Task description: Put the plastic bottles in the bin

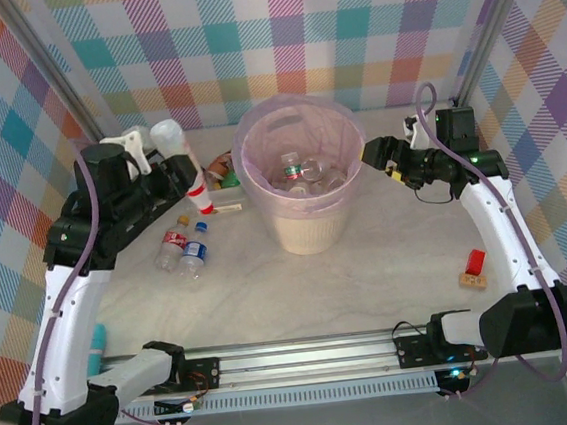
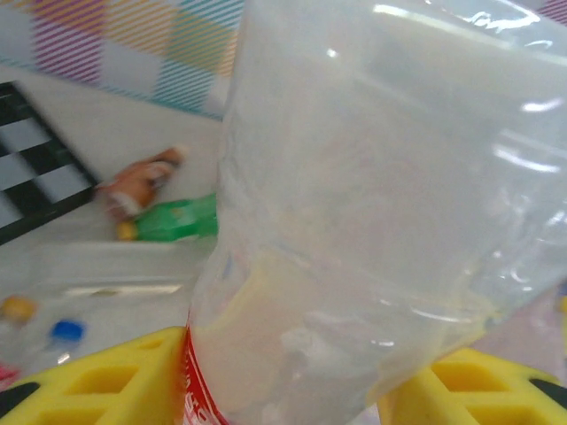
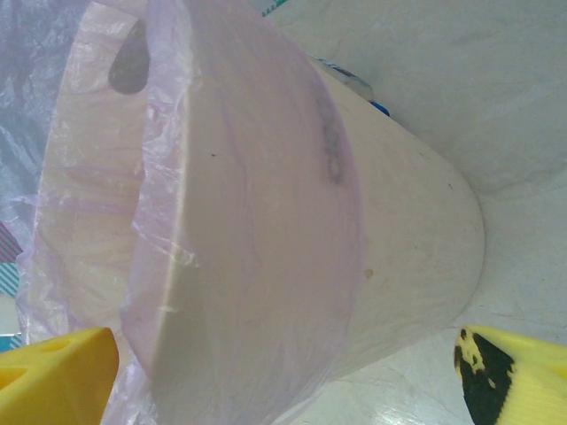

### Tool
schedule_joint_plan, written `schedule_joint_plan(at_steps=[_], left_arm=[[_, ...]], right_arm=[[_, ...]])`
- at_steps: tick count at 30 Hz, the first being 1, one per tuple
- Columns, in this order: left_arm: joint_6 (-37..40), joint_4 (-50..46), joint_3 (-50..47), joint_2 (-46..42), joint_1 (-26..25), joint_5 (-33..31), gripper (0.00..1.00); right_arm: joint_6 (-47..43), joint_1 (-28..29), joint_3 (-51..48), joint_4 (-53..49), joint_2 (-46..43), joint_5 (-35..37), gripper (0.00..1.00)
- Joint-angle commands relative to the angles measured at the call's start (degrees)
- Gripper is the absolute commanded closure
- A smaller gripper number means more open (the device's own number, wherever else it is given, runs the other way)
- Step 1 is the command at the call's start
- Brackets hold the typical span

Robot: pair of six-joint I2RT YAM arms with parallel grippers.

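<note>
The table (image 1: 390, 273) is enclosed on three sides by walls (image 1: 277, 42) covered in pastel plaid cloth. Grey metal posts (image 1: 57, 69) are set in the back corners. The tabletop is pale, faintly veined and evenly lit. A slotted aluminium rail (image 1: 307, 356) is fixed along its near edge.

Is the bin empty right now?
No, the top view shows several clear bottles lying at the bottom of the bin.
</note>
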Motion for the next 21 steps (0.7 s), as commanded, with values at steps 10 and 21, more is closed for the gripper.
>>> schedule_joint_plan(at_steps=[10, 21], left_arm=[[-3.3, 16.1, 12.9, 13.0, -12.5, 6.3, 0.48], [5.9, -0.4, 24.8, 31.2, -19.7, -4.3, 0.49]], right_arm=[[0.4, 0.3, 1.1, -1.8, -1.2, 0.8, 0.03], [-0.1, 0.3, 2.0, -2.0, -0.8, 0.8, 0.03]])
